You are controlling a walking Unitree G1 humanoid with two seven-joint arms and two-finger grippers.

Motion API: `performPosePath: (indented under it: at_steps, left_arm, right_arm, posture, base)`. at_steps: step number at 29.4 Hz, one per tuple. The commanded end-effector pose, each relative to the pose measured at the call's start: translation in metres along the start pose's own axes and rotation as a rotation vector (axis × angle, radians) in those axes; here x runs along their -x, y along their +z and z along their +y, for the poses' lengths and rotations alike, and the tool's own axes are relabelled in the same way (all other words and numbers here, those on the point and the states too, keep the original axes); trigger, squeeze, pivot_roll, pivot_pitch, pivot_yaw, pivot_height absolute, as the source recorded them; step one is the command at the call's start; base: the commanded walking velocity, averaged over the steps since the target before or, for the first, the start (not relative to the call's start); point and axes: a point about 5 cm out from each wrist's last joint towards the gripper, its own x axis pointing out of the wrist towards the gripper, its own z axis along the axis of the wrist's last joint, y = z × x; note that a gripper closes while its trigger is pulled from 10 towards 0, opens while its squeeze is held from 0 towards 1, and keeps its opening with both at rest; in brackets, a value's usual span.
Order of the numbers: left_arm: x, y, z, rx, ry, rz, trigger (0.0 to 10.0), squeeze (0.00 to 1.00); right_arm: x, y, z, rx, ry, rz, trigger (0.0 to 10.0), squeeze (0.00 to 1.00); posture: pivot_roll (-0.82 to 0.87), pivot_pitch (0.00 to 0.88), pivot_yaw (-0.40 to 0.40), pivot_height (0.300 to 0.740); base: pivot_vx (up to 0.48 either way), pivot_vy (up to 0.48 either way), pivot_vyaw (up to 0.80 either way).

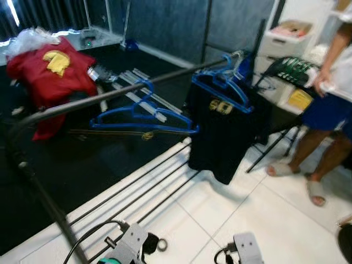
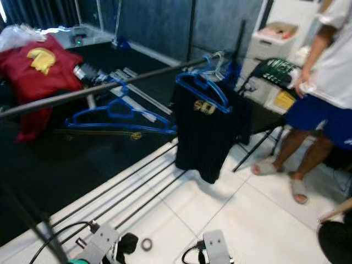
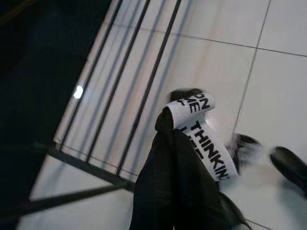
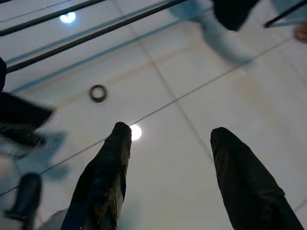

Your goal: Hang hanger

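A dark rail (image 1: 110, 94) runs across the scene ahead of the robot, and an empty blue hanger (image 1: 142, 116) hangs on it near the middle. Further along the rail, a second blue hanger (image 1: 223, 88) carries a black shirt (image 1: 220, 135). Both hangers are well apart from the arms, which sit low near the white tiled floor (image 1: 247, 209). The right end effector (image 4: 168, 139) points down at the tiles with its fingers spread wide and nothing between them; a small dark ring (image 4: 98, 93) lies on the floor beyond it. The left end effector (image 3: 182, 158) is also low over the floor; its fingers are closed on something black with a white printed band. A person (image 1: 330, 99) in blue shorts stands to the right.
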Motion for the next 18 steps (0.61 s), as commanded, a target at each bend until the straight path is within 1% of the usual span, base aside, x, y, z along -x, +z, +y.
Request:
performPosePath:
  at_steps: [1,2,4,5,6,7,8,9,10,11,13,15,16,17,18]
  left_arm:
    - [0.002,-0.001,-0.005,0.031,-0.033,-0.012,10.0,0.0]
    - [0.002,-0.001,-0.005,0.031,-0.033,-0.012,10.0,0.0]
    - [0.003,0.003,-0.004,0.053,-0.059,-0.05,10.0,0.0]
    - [0.003,0.003,-0.004,0.053,-0.059,-0.05,10.0,0.0]
    - [0.003,0.005,-0.003,0.073,-0.068,-0.072,10.0,0.0]
    - [0.003,0.005,-0.003,0.073,-0.068,-0.072,10.0,0.0]
    - [0.003,0.014,0.0,0.102,-0.074,-0.117,10.0,0.0]
    - [0.002,0.028,0.004,0.123,-0.072,-0.183,10.0,0.0]
    - [0.002,0.028,0.004,0.123,-0.072,-0.183,10.0,0.0]
    - [0.002,0.042,0.008,0.136,-0.064,-0.247,10.0,0.0]
    - [0.002,0.082,0.017,0.178,-0.019,-0.392,10.0,0.0]
    - [0.002,0.082,0.017,0.178,-0.019,-0.392,10.0,0.0]
    - [0.004,0.096,0.019,0.192,-0.009,-0.439,10.0,0.0]
    - [0.006,0.115,0.022,0.199,0.003,-0.493,10.0,0.0]
    - [0.006,0.115,0.022,0.199,0.003,-0.493,10.0,0.0]
  right_arm:
    - [0.005,-0.006,-0.004,0.009,-0.005,0.0,10.0,0.0]
    - [0.005,-0.006,-0.004,0.009,-0.005,0.0,10.0,0.0]
    - [0.004,0.004,-0.004,0.013,-0.002,-0.066,10.0,0.0]
    - [0.004,0.004,-0.004,0.013,-0.002,-0.066,10.0,0.0]
    - [0.003,0.011,-0.004,0.021,0.001,-0.111,10.0,0.0]
    - [0.003,0.011,-0.004,0.021,0.001,-0.111,10.0,0.0]
    - [0.002,0.022,-0.003,0.027,0.004,-0.18,10.0,0.0]
    - [0.001,0.035,-0.004,0.028,0.003,-0.25,10.0,0.0]
    - [0.001,0.035,-0.004,0.028,0.003,-0.25,10.0,0.0]
    - [0.001,0.046,-0.004,0.027,-0.002,-0.305,10.0,0.0]
    - [0.004,0.069,-0.008,0.034,-0.021,-0.416,10.0,0.0]
    - [0.004,0.069,-0.008,0.034,-0.021,-0.416,10.0,0.0]
    - [0.006,0.077,-0.009,0.037,-0.029,-0.452,10.0,0.0]
    - [0.008,0.088,-0.011,0.038,-0.041,-0.503,10.0,0.0]
    - [0.008,0.088,-0.011,0.038,-0.041,-0.503,10.0,0.0]
  posture:
    - [-0.26,0.062,0.048,0.74]
    - [-0.26,0.062,0.048,0.74]
    - [-0.26,0.066,0.051,0.74]
    - [-0.26,0.066,0.051,0.74]
    - [-0.26,0.07,0.052,0.74]
    - [-0.26,0.07,0.052,0.74]
    - [-0.27,0.073,0.053,0.74]
    - [-0.27,0.076,0.054,0.74]
    - [-0.27,0.076,0.054,0.74]
    - [-0.27,0.077,0.054,0.74]
    - [-0.27,0.083,0.058,0.74]
    - [-0.27,0.083,0.058,0.74]
    - [-0.27,0.083,0.058,0.74]
    - [-0.27,0.083,0.06,0.74]
    - [-0.27,0.083,0.06,0.74]
  base:
    - [0.0,0.0,0.0]
    - [0.0,0.0,0.0]
    - [0.0,0.0,0.0]
    - [0.0,0.0,0.0]
    - [0.0,0.0,0.0]
    - [0.0,0.0,0.0]
    - [0.0,0.0,0.0]
    - [0.0,0.0,0.0]
    - [0.0,0.0,0.0]
    - [0.0,0.0,0.0]
    - [0.0,0.0,0.0]
    - [0.0,0.0,0.0]
    - [0.0,0.0,0.0]
    - [0.0,0.0,0.0]
    - [0.0,0.0,0.0]
